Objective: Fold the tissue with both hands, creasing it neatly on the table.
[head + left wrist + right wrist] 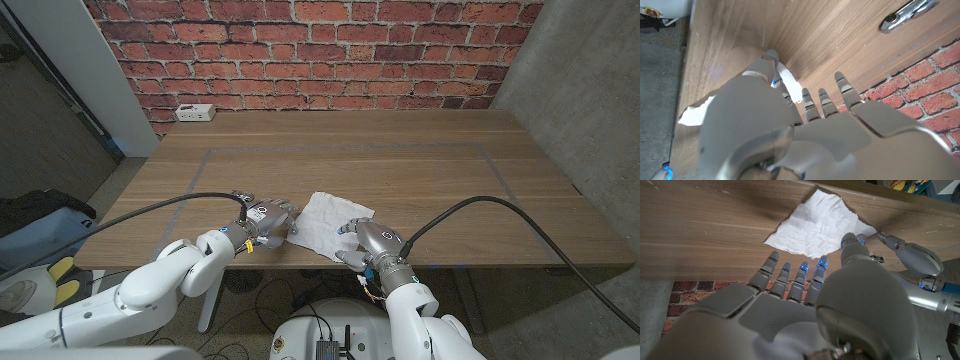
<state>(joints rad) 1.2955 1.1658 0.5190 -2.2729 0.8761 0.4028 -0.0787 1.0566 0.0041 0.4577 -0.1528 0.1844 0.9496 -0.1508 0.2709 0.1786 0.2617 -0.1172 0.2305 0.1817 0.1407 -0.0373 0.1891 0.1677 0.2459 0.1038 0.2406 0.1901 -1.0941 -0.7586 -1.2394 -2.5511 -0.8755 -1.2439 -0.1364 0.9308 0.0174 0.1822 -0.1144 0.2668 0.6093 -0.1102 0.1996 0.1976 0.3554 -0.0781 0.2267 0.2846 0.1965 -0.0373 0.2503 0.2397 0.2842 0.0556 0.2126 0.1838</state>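
hiding tissue (325, 226) edges: both hands

Even soft light, blurred wrist foregrounds

Open wooden table (400, 160) beyond tissue (325, 223), power strip (194, 112) far-left

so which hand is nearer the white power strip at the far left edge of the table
Left. The left hand sits at the crumpled white tissue's left edge, on the same side as the white power strip; the right hand is at the tissue's right, farther away.
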